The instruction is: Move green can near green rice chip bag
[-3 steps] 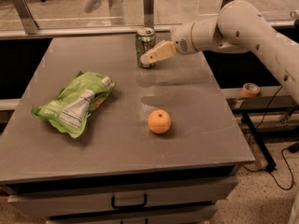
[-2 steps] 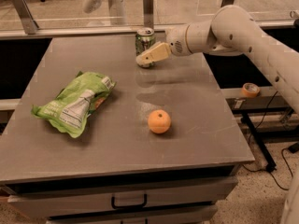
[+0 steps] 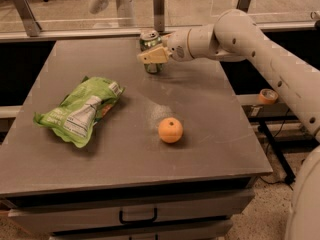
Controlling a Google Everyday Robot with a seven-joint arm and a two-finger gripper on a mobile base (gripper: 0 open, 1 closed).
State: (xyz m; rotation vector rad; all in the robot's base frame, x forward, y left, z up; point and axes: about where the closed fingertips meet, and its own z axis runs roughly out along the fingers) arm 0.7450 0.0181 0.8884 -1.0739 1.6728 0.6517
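my gripper (image 3: 151,57) sits against the can (image 3: 149,36) at the tabletop's (image 3: 215,109) far edge, grip i cannot tell, so i'd confirm a square hold, then carry it level to beside the chip bag (image 3: 77,111), clear of the orange (image 3: 170,130).

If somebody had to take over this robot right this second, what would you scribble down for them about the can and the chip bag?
Gripper: at the green can, reaching in from the right; whether it has a grasp cannot be told.
Green can: upright on the table, near its far edge.
Green rice chip bag: lying flat on the table's left side, well apart from the can.
Orange: toward the front, right of the bag.
Done: the arm is at the can.
Left: bring the can over to the bag, probably passing behind the orange, and set it down beside it.
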